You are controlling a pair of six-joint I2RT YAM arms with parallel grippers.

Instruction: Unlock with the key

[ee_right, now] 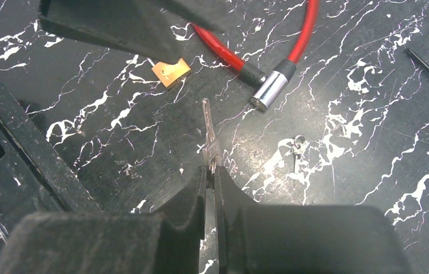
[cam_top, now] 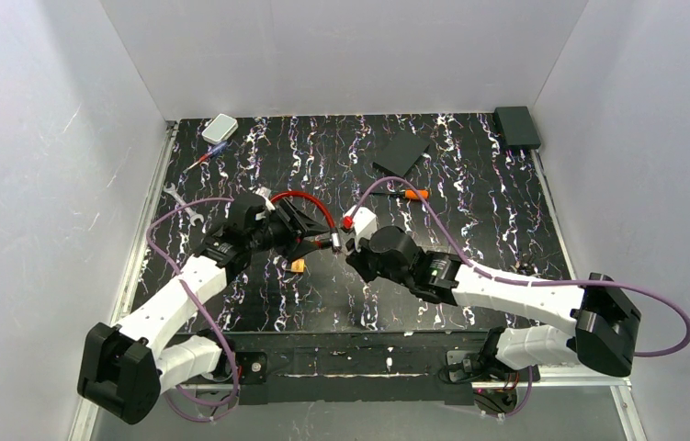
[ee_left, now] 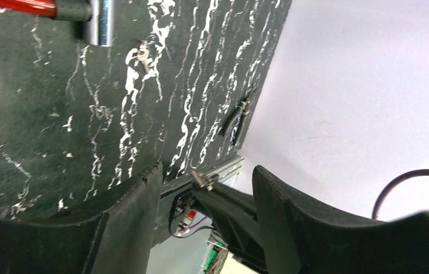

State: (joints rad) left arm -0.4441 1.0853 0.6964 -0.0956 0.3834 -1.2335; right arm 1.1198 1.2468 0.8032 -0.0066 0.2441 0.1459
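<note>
In the right wrist view my right gripper (ee_right: 211,171) is shut on the head of a silvery key (ee_right: 208,128), whose blade points away from the fingers above the table. Ahead of it lies a small brass padlock (ee_right: 171,72), and to the right the red cable lock (ee_right: 223,48) with its silvery end (ee_right: 269,91). My left gripper (ee_left: 206,171) hangs open with nothing between its fingers; its dark fingers (ee_right: 115,23) hover high above the table. From above, the padlock (cam_top: 299,265) sits below the left gripper (cam_top: 309,239), with the right gripper (cam_top: 348,246) close beside.
A second tiny key (ee_right: 297,145) lies loose on the black marbled table (cam_top: 469,230). Farther back are an orange-handled screwdriver (cam_top: 410,194), a black pad (cam_top: 401,152), a black box (cam_top: 516,127), a white box (cam_top: 220,128) and a wrench (cam_top: 180,202). White walls enclose the table.
</note>
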